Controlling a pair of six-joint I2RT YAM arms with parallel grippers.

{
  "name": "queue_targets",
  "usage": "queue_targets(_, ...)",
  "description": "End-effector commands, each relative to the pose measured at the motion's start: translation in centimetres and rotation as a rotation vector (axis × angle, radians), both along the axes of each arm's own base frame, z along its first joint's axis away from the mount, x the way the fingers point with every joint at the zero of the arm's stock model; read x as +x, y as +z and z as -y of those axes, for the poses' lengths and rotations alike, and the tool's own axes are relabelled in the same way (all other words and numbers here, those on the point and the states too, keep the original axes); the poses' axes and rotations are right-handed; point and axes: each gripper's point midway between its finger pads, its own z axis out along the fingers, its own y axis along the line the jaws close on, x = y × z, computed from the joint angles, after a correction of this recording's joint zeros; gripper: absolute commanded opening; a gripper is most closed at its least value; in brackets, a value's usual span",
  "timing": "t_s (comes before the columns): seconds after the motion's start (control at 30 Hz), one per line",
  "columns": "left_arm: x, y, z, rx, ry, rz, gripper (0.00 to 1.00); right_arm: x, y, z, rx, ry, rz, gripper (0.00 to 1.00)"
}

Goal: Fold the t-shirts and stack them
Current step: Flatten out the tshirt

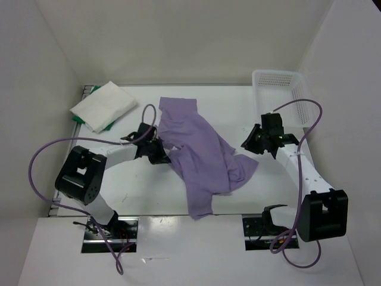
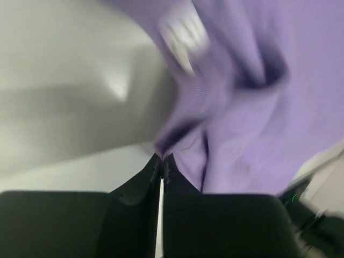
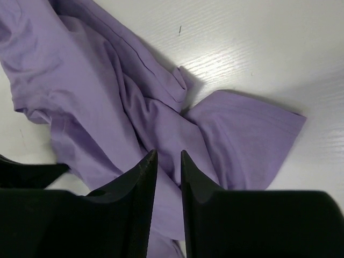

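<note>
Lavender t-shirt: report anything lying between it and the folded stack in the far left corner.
Nothing visible lies on the table between the lavender t-shirt and the white t-shirt stacked on the green t-shirt. Only the left gripper, pinching the shirt's left edge, and its cable are there.

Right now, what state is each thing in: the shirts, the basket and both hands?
purple t-shirt: unfolded, crumpled in the middle.
white t-shirt: folded, lying on the green one at the far left.
green t-shirt: under the white one, only its edges showing.
basket: upright, far right corner.
left hand: shut on the purple t-shirt's edge.
right hand: slightly open above the purple t-shirt, holding nothing.
</note>
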Motion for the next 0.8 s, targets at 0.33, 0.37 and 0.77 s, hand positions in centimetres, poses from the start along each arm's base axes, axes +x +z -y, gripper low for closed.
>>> queue_targets(0.33,10.1,4.2,-16.1,0.119,0.319,0.195,0.00,-0.7,-5.1,-0.8,0.041,-0.102,-0.098,0.44)
queue_targets(0.37,10.5,4.6,-16.8,0.125,0.328,0.209,0.00,-0.8,-5.0,-0.4,0.035,-0.137,-0.089,0.46)
queue_targets(0.77,14.8,11.8,-23.0,0.099,0.500,0.364,0.00,-2.3,-5.8,1.8,-0.062,-0.284,-0.102,0.44)
